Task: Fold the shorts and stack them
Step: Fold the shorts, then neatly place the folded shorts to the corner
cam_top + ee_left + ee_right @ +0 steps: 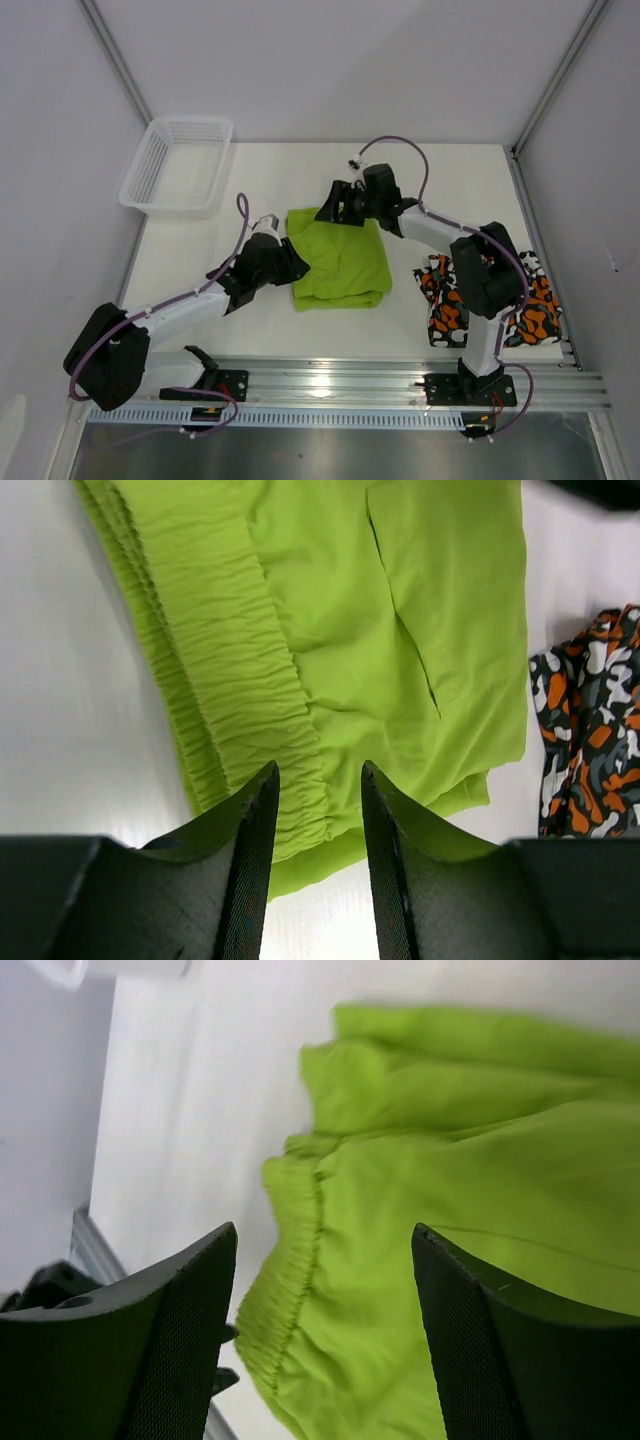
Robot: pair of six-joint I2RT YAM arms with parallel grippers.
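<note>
The lime green shorts [340, 262] lie folded in the middle of the white table, the gathered waistband [240, 680] along their left side. My left gripper [299, 266] hovers at their near left corner, jaws apart with only cloth and table showing between them [318, 770]. At the far edge of the green shorts [480, 1190] my right gripper [323, 213] is open wide, the waistband below its gap [325, 1230]. The camouflage shorts [540, 312] lie at the right of the table, partly hidden behind the right arm, and show at the right edge of the left wrist view [590, 730].
A white mesh basket [180, 165] stands at the back left corner. Grey walls close in the table on both sides and a metal rail [330, 375] runs along the near edge. Bare table lies between the basket and the green shorts.
</note>
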